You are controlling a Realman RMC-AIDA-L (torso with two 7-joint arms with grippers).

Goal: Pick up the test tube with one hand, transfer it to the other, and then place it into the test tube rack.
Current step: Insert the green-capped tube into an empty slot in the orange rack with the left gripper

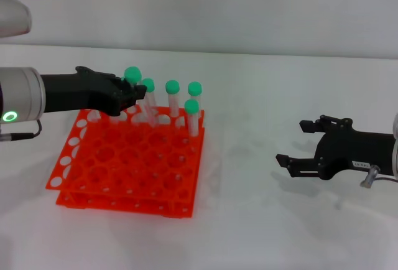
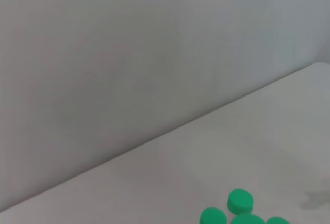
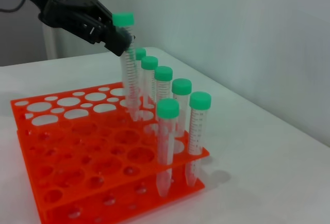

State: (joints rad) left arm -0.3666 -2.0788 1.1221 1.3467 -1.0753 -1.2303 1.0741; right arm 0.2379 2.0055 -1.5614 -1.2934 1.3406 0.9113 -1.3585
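So I've got the tube (image 3: pixel 129 74) hanging from the left gripper (image 1: pixel 127 93), which is clenched on it just under the green cap. It sits over the far side of the rack (image 1: pixel 124 170), and in the right wrist view the pointed tip looks like it's right at the top tier, around a hole in the second row from the back. I can't say for sure whether the tip is already inside the hole or just touching the rim.

The thing that matters for the next move is the tilt. The long axis is close to upright but not quite: the cap end leans a bit toward the gripper while the tip points down and away from it. If I drop straight down like that, my guess is the tip could catch on the hole's edge or miss the lower tier, so I'd want it squared up first.

There are six other tubes (image 3: pixel 168 146) already standing in the rack, five in the back row just beside mine and one nearer the right arm. They're close enough that a sideways nudge could knock them.

The right gripper (image 1: pixel 292 145) hovers well apart above the table (image 1: pixel 249 232), fingers spread, holding nothing. The left wrist view only shows a few green caps (image 2: pixel 240 202) and the wall, not much help.
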